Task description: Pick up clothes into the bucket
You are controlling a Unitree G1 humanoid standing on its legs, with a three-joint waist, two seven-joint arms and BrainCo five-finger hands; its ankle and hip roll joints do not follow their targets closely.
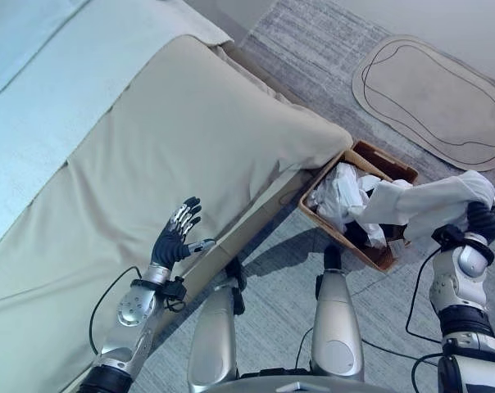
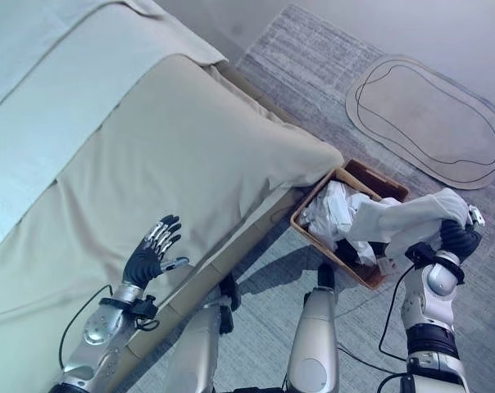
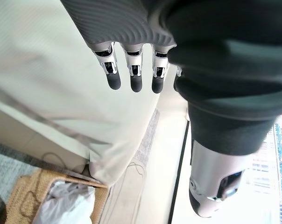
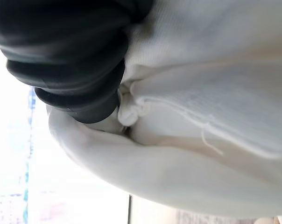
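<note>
Cloth is the matter in hand: we hold a white garment [image 1: 432,205] up at about four o'clock in the head views, bunched over our right hand [image 1: 483,219]. The fabric covers that hand; in the right wrist view only the dark ribbed cover shows against folds of white, so we cannot tell how our fingers sit in it. One end of the garment trails down toward the wicker basket [image 1: 392,166], which stands on the floor against the corner of the bed [image 1: 174,139] and already holds crumpled white clothes [image 1: 339,196].

Our left hand [image 1: 175,236] hovers at seven o'clock over the beige cover near the bed's edge, fingers straight and spread, holding nothing.

We judge the drop into the basket is the step at hand. The risk lies in the drape: most of the garment hangs outside the basket's near rim, toward four o'clock, so a release from here could leave it slung over the rim or sliding onto the grey rug [image 1: 329,49]. Cloth may also catch on our fingers and cling after we let go.
</note>
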